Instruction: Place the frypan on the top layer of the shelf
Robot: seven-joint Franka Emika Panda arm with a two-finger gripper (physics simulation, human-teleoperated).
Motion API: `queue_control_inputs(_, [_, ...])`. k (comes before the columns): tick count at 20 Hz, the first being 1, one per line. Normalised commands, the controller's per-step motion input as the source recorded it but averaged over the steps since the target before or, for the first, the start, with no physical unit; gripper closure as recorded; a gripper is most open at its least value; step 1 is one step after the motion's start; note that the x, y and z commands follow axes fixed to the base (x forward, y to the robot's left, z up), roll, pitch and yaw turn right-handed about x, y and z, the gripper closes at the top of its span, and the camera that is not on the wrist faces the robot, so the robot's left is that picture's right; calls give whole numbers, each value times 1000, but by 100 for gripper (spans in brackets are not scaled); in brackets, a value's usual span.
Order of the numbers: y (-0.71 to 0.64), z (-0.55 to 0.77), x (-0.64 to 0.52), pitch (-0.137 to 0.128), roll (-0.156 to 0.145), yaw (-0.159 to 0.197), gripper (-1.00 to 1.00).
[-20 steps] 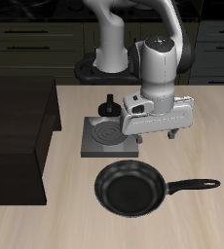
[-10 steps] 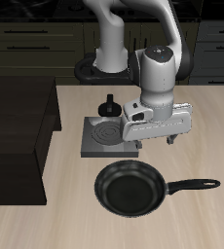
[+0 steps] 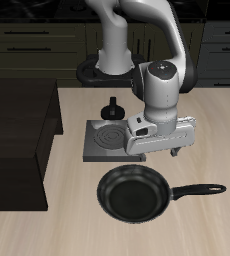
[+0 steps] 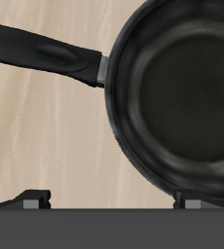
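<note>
The frypan (image 3: 135, 193) is round, black and shallow, and lies flat on the wooden table near the front edge. Its long black handle (image 3: 198, 190) points sideways, away from the shelf. The shelf (image 3: 17, 140) is a large dark boxy unit with a flat top at the table's side. My gripper (image 3: 162, 152) hangs open and empty just above and behind the pan, near where the handle joins the rim. In the wrist view the frypan (image 4: 177, 97) and its handle (image 4: 46, 53) fill the frame, with both fingertips (image 4: 36, 199) spread wide apart.
A grey square burner plate (image 3: 109, 141) with a spiral coil lies right behind the pan, under the gripper's body. A small black funnel-shaped knob (image 3: 113, 106) stands behind it. Dark cabinets (image 3: 37, 40) line the back.
The gripper has come down and a little toward the table's front, closer to the pan. The pan has not moved.
</note>
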Motion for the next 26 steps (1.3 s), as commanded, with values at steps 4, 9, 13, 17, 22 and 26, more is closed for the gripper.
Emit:
queue_control_inputs(4, [-8, -194, -18, 10, -2, 49, -100])
queue_control_inputs(9, [-20, -173, 26, 11, 1, 87, -100])
queue_control_inputs(13, [-91, 116, 14, -14, -11, 30, -100])
queue_control_inputs(17, [-197, 257, 98, -27, -23, -3, -100])
queue_control_inputs(22, [-149, 52, 48, -6, -20, -10, -100])
queue_control_inputs(26, [-149, -124, 87, 16, -5, 24, -100])
